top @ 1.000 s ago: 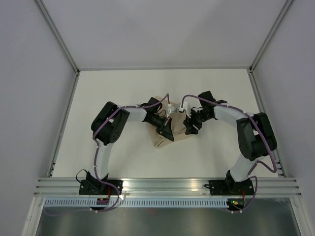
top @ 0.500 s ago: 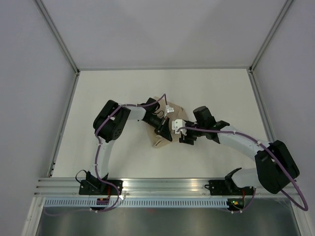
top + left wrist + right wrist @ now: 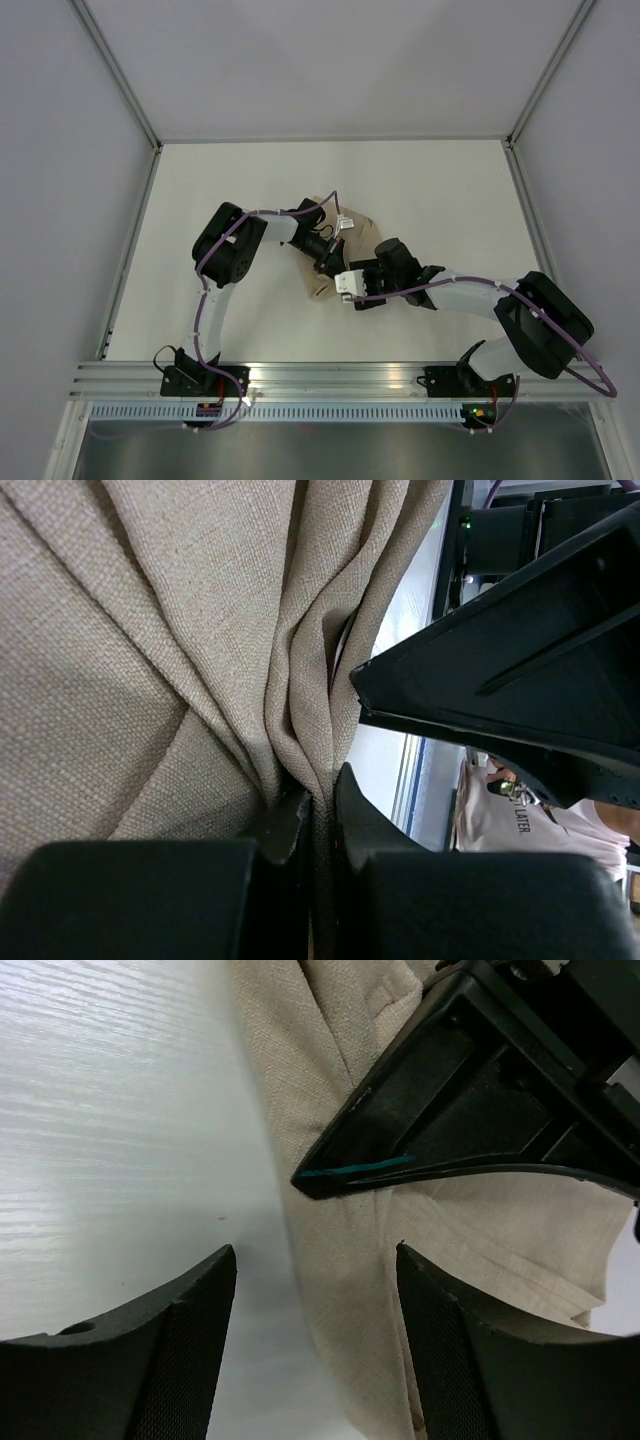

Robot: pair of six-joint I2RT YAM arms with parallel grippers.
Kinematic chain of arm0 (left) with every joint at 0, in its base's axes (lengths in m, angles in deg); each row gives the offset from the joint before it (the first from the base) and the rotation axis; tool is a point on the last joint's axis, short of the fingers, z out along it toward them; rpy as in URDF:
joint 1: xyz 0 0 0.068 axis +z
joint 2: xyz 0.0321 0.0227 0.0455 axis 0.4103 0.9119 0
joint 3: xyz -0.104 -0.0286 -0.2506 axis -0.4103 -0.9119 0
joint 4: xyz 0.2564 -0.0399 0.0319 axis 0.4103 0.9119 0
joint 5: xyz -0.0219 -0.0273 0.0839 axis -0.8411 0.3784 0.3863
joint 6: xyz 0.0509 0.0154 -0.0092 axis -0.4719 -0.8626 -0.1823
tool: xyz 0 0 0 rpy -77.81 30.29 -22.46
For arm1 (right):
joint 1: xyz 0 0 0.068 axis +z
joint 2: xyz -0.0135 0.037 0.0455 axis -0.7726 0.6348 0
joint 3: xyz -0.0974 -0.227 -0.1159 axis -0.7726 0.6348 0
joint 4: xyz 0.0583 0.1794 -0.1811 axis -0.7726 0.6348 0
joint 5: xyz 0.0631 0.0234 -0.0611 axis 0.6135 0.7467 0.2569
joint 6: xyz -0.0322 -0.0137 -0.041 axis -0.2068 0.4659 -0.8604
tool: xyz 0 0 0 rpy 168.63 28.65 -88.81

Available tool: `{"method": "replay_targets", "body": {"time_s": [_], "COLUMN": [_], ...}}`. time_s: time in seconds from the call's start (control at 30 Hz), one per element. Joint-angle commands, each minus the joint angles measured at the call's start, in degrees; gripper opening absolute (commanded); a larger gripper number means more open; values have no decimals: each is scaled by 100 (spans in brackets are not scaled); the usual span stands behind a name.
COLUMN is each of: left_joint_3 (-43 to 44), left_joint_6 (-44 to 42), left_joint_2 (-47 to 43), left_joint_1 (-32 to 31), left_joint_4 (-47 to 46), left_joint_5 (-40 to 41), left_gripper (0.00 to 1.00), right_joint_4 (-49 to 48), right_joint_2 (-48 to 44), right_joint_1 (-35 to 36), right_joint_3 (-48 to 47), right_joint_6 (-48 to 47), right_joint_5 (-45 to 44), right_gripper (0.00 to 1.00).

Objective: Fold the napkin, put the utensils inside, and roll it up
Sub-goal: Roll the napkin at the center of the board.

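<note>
The tan napkin lies bunched at the middle of the white table, mostly under both arms. My left gripper is shut on a gathered fold of the napkin, and the cloth runs straight up between its fingertips. My right gripper is low at the napkin's near edge. It stands open, straddling the napkin's hem without touching it. The left gripper's black finger crosses just beyond it. The utensils are hidden.
The white table extends on all sides of the cloth and shows bare in the right wrist view. An aluminium rail with the arm bases runs along the near edge. Grey enclosure walls stand left, right and behind.
My right arm swung from the napkin's far right side round to its near edge, stretching low, and its jaws widened. The left gripper kept its pinch on the cloth and barely moved.
</note>
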Motion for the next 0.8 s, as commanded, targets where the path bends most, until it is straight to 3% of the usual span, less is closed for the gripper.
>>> {"method": "replay_targets", "body": {"time_s": [0.0,0.5,0.77], "left_joint_3": [-79,0,0], "left_joint_6": [-280,-412,-429], "left_joint_2": [437,507,454], "left_joint_1": [-22,-22,-22], "left_joint_4": [290,395,404], "left_joint_5": [1176,1035,1035], "left_gripper": [2,2,4], "right_joint_4": [-606,554,976], "right_joint_2": [268,945,1147], "right_joint_1": [53,79,71], "right_joint_3": [13,-655,-858], "right_joint_6": [-238,-687,-695], "right_joint_5": [-236,-324,-333], "right_gripper": [71,57,34]}}
